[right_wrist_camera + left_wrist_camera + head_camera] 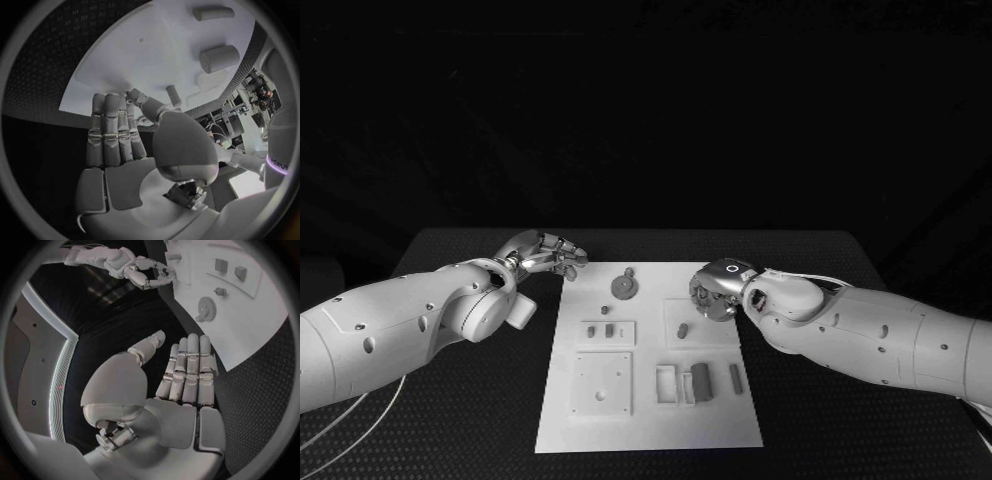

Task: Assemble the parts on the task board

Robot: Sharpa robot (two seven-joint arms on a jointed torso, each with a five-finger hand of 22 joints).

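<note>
Table (pixel 459 420) black, with white task board (pixel 718 420) lying flat mid-table. Left hand (pixel 545 255) hovers just off the board's far left corner, fingers straight and together, thumb apart, holding nothing. Right hand (pixel 717 290) sits over the board's upper right, fingers curled and pinched shut, most likely on a small part. Grey parts on the board: gear (pixel 627 286) near the top, small peg (pixel 684 330) near the right hand, blocks (pixel 700 379) lower right.

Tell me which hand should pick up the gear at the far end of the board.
Probably the left hand: it hovers open just off the task board's far left corner, near the gear. The right hand is closed, above the board's right side.
</note>
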